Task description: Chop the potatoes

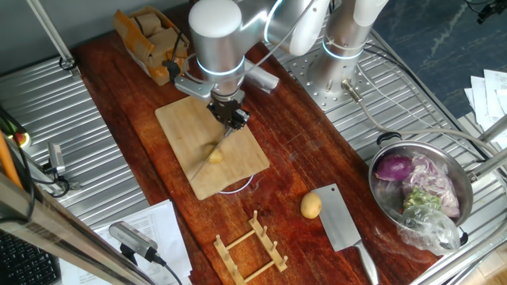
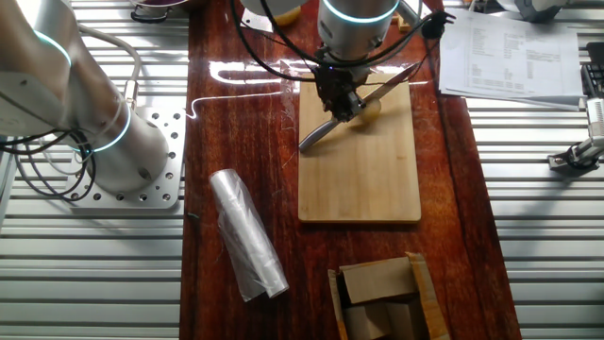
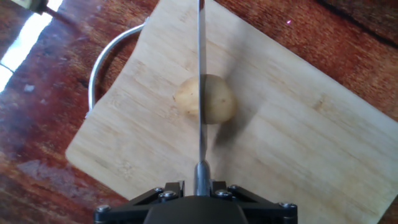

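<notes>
From the hand view I see the potato (image 3: pixel 205 99) on the cutting board (image 3: pixel 280 143), directly below my gripper (image 3: pixel 200 186), which is pinching a knife (image 3: pixel 201 74) whose blade crosses it. A second potato (image 1: pixel 310 206) rests on the tabletop (image 1: pixel 293 142) beside a cleaver (image 1: pixel 341 222).

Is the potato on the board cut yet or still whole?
Still whole: the potato shows one unbroken rounded shape, the knife blade lying across its middle.

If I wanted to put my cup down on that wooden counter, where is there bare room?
Bare wood lies between the cutting board and the cleaver, above the loose potato. Work is under way on the board, where the gripper holds a knife over a potato.
</notes>
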